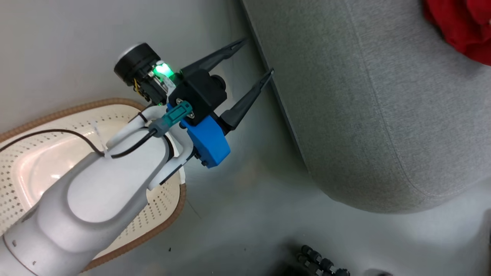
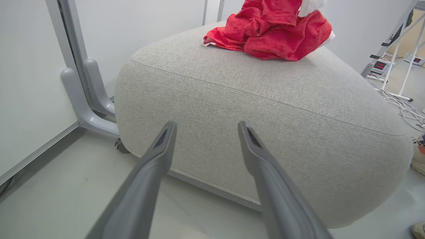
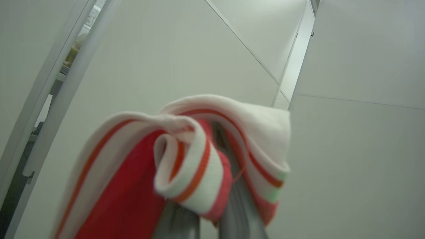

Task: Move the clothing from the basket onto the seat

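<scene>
Facing the seat, the spread left tool has red clothing far beyond it; the right tool pinches a striped garment.

The head camera looks steeply down on the floor, with the basket at 8 o'clock, the left gripper near centre and the seat from 12 to 4 o'clock. The left wrist camera sits low and close, facing the seat's side along its own spread fingers. Both views share the seat and the red clothing on top. The right wrist camera tilts up at pale wall panels, with striped fabric right against the lens.
</scene>
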Robot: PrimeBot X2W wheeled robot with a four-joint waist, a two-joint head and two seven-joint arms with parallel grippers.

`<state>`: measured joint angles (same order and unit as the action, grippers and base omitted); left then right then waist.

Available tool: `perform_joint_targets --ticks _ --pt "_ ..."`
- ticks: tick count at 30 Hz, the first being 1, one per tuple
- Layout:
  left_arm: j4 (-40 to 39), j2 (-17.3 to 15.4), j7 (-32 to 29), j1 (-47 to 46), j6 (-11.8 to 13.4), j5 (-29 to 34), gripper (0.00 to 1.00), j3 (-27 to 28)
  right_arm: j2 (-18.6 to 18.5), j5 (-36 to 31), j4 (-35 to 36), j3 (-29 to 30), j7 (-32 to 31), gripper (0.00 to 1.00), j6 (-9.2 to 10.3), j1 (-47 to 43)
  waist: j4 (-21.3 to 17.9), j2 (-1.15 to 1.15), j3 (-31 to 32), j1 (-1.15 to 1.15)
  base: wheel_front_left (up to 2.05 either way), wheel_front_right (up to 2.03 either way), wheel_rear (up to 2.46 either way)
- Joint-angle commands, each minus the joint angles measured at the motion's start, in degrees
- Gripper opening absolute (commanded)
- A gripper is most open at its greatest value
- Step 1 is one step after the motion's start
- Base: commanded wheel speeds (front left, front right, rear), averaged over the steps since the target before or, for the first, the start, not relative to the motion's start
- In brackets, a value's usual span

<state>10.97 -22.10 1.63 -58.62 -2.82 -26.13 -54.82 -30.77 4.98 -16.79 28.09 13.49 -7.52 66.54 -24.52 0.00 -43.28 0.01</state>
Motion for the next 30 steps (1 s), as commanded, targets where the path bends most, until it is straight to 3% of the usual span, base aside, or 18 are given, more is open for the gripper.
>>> perform_joint_targets --ticks 1,14,24,25,26,27,30 --pt "-0.9 -0.7 -0.4 -1.2 0.2 0.2 1.0 0.3 2.0 -1.1 -2.7 -0.1 0.7 0.0 0.06 -2.4 -0.1 0.0 -2.7 -0.01 0.0 0.0 0.0" --pt "-3.0 -1.9 -1.6 -2.3 0.7 0.5 1.0 0.0 14.0 -7.7 -10.4 1.0 1.8 0.0 0.06 -11.5 1.2 0.0 -6.4 -0.01 0.0 0.0 0.0" --pt "-3.2 -3.1 -1.4 -1.9 1.1 0.0 1.0 0.2 18.7 -10.0 -12.0 2.3 1.8 0.0 0.06 -13.9 1.6 0.0 -6.4 -0.01 0.0 0.0 0.0" --pt "-3.1 -3.1 -1.2 -1.8 1.2 0.0 1.0 0.2 18.9 -10.1 -11.7 2.5 1.8 0.44 0.06 -14.1 1.7 0.0 -6.2 -0.01 0.0 0.0 0.0" --pt "-3.0 -3.0 -1.1 -1.7 1.3 -0.1 1.0 0.2 19.1 -10.3 -11.4 2.6 1.8 0.96 0.06 -14.4 1.7 0.0 -5.9 -0.01 0.0 0.0 0.0" --pt "-2.9 -3.0 -0.9 -1.5 1.2 -0.2 1.0 0.1 19.3 -10.3 -11.1 2.9 1.8 1.0 0.06 -14.8 1.8 0.0 -5.6 -0.01 0.0 0.0 0.0" --pt "-2.5 -2.5 -0.2 -1.0 1.5 -0.5 1.0 0.0 19.1 -10.0 -10.0 3.1 1.8 1.0 0.06 -16.2 2.1 0.0 -4.2 -0.01 0.0 0.0 0.0"
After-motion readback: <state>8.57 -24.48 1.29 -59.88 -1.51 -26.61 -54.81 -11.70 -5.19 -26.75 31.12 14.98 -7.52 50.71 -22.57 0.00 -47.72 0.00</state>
